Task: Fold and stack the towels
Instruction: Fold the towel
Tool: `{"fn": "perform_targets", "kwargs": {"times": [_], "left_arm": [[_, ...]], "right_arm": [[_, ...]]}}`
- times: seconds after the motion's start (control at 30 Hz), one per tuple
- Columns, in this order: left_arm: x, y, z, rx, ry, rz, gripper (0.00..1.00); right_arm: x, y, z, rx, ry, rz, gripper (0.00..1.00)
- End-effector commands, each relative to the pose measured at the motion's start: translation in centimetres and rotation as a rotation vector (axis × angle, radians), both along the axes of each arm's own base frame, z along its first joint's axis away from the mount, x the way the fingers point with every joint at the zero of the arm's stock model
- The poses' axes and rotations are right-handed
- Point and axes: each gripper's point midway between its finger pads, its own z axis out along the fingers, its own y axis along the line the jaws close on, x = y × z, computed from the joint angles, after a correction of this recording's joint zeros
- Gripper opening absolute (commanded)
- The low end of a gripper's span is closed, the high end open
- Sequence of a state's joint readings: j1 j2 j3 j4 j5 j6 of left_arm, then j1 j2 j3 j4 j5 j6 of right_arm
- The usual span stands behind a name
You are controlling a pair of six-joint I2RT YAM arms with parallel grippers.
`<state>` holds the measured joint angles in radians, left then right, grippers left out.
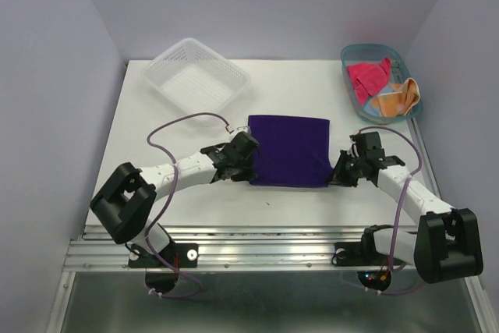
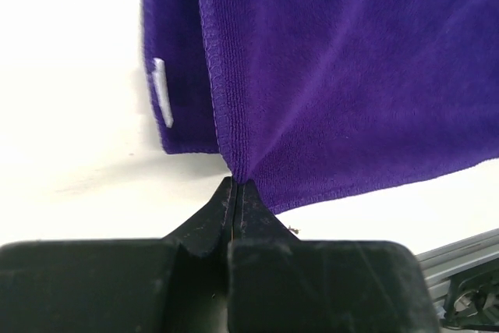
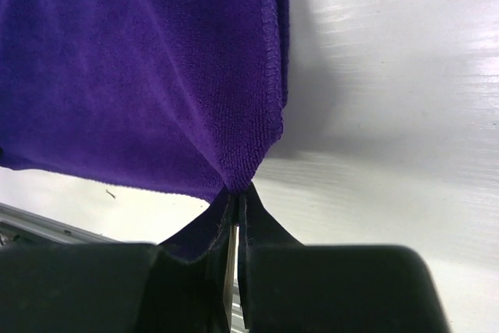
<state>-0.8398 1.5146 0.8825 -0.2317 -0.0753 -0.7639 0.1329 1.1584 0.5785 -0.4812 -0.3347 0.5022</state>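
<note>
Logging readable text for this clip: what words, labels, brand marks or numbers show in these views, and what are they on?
No readable text in any view.
White tag on the edge of the purple towel: looks blank in the left wrist view, no print to make out.
Orange towel in the blue tub: too small to tell any print.
White basket: no markings visible.

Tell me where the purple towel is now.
In the top view the purple towel lies at the middle of the table, its near corners pinched by the left jaws and the right jaws; the basket stands behind it to the left.
</note>
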Motion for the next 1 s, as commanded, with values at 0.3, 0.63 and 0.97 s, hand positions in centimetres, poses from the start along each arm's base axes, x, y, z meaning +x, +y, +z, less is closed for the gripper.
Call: {"fn": "perform_targets", "kwargs": {"times": [0.3,0.63,0.97], "left_arm": [[1.0,2.9,3.1,-0.007,-0.068,0.031,0.00],[-1.0,4.9,-1.0,0.055,0.023,0.080,0.00],[-0.6,4.9,0.4,0.051,-0.016,0.057,0.54]], "right_arm": [[1.1,2.1,2.9,-0.033,-0.038,0.045,0.02],[-2.5,1.5,-0.8,-0.076,0.091,0.019,0.26],[-0.9,0.7,1.2,-0.126,0.013,0.004,0.64]]}}
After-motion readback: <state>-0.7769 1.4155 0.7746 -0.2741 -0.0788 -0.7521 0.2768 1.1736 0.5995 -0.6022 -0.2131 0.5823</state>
